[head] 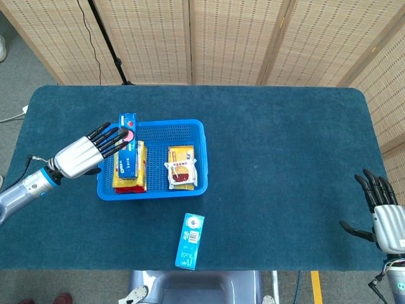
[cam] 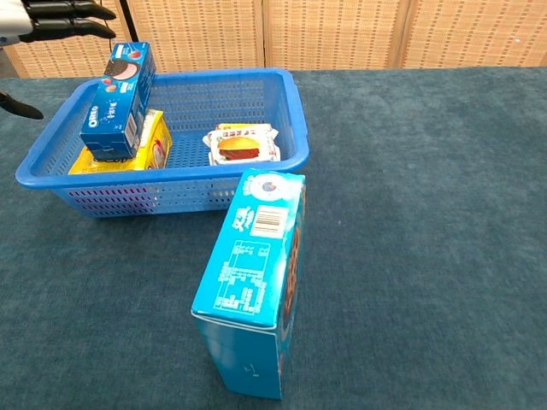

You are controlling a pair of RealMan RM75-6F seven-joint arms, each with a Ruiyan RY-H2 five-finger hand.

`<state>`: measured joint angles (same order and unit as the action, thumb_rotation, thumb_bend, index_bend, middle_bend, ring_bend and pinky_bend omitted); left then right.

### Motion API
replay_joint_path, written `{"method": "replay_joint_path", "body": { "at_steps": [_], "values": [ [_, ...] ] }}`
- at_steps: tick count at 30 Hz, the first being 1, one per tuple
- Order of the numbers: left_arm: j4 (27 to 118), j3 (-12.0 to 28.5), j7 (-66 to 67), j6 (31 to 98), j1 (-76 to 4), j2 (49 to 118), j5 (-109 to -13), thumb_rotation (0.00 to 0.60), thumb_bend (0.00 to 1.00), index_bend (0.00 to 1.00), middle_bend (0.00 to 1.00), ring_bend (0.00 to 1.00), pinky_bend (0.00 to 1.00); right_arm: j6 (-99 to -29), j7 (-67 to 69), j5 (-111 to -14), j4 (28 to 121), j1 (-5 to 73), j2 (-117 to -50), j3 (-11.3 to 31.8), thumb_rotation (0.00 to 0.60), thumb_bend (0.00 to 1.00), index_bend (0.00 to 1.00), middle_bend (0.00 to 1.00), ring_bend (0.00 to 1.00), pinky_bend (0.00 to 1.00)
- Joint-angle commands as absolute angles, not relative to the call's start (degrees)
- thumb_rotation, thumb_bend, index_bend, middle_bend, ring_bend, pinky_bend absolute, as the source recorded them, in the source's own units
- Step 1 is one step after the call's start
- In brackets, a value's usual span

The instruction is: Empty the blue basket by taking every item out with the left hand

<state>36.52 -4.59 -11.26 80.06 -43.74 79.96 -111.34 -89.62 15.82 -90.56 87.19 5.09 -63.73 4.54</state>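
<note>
- Two hands show in the head view: the left hand [head: 81,156] hovers over the left rim of the blue basket [head: 197,155], its dark fingers [head: 109,140] spread apart and holding nothing, tips reaching toward the Oreo box [head: 127,145].
- The basket sits left of centre on the counter [head: 285,164]; inside it the Oreo box lies on a yellow packet [head: 140,171] at the left, and a wrapped burger snack [head: 181,166] lies at the right.
- A light blue carton [head: 189,241] lies on the counter just in front of the basket, apart from it.
- The right hand [head: 382,216] hovers at the counter's far right edge, well apart from everything, fingers apart and empty.
- In the chest view, only the left hand's fingertips [cam: 73,19] enter at the top left corner, above the basket's [cam: 295,120] left end; they appear parted, though most of the hand is cut off.
- The light blue carton [cam: 256,282] fills the foreground just before the basket.
</note>
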Motion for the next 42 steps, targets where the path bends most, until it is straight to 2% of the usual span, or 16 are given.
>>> {"method": "replay_joint_path", "body": {
  "at_steps": [1, 15, 19, 21, 23, 25, 28, 36, 39, 42],
  "values": [
    [35.12, -5.53, -10.06, 78.22, -46.28, 81.29, -111.87, 0.438, 0.00, 0.00, 0.00, 0.00, 0.07, -89.46, 15.50, -90.09, 87.17, 5.13, -63.82, 4.76, 0.600, 0.00, 0.02, 0.00, 0.00, 0.00],
    [31.25, -9.43, -7.72, 70.92, -51.46, 85.00, -113.19, 0.473, 0.00, 0.00, 0.00, 0.00, 0.07, -88.52, 15.43, -87.57, 86.36, 5.18, -64.09, 5.71, 0.600, 0.00, 0.02, 0.00, 0.00, 0.00],
    [30.01, -10.04, -7.53, 70.87, -52.37, 86.71, -113.22, 0.546, 0.01, 0.00, 0.00, 0.00, 0.10, -88.56, 15.46, -87.56, 86.43, 5.15, -64.05, 5.76, 0.600, 0.00, 0.02, 0.00, 0.00, 0.00],
    [29.16, -10.02, -7.24, 71.62, -52.45, 87.36, -112.95, 0.579, 0.05, 0.07, 0.02, 0.02, 0.18, -88.43, 15.75, -87.47, 86.44, 5.12, -63.95, 5.74, 0.600, 0.00, 0.02, 0.00, 0.00, 0.00],
    [28.64, -10.10, -6.96, 72.25, -52.41, 87.70, -112.75, 0.597, 0.17, 0.24, 0.18, 0.15, 0.30, -88.36, 15.99, -87.36, 86.40, 5.10, -63.88, 5.76, 0.600, 0.00, 0.01, 0.00, 0.00, 0.00],
    [28.21, -10.35, -6.71, 73.32, -52.30, 87.79, -112.87, 0.600, 0.31, 0.48, 0.44, 0.35, 0.41, -88.34, 16.17, -87.33, 86.40, 5.06, -63.81, 5.76, 0.600, 0.00, 0.01, 0.00, 0.00, 0.00],
    [27.06, -10.37, -6.81, 76.36, -51.43, 87.96, -112.59, 0.600, 0.40, 0.66, 0.61, 0.47, 0.47, -88.10, 16.80, -87.51, 86.60, 5.04, -63.53, 5.55, 0.600, 0.00, 0.01, 0.00, 0.00, 0.00],
    [25.82, -9.73, -7.65, 81.41, -49.52, 87.88, -110.75, 0.600, 0.43, 0.73, 0.66, 0.52, 0.52, -87.90, 17.52, -88.08, 87.32, 4.99, -62.83, 5.16, 0.600, 0.00, 0.01, 0.00, 0.00, 0.00],
    [26.58, -8.83, -8.62, 85.36, -48.97, 87.02, -109.98, 0.600, 0.43, 0.73, 0.66, 0.52, 0.53, -88.29, 17.72, -88.44, 87.51, 4.86, -62.69, 5.09, 0.600, 0.00, 0.01, 0.00, 0.00, 0.00],
    [29.08, -7.88, -10.01, 92.41, -48.43, 85.33, -109.97, 0.600, 0.43, 0.73, 0.66, 0.52, 0.53, -88.59, 17.79, -88.69, 87.73, 4.75, -62.59, 5.03, 0.600, 0.00, 0.01, 0.00, 0.00, 0.00]
  ]
}}
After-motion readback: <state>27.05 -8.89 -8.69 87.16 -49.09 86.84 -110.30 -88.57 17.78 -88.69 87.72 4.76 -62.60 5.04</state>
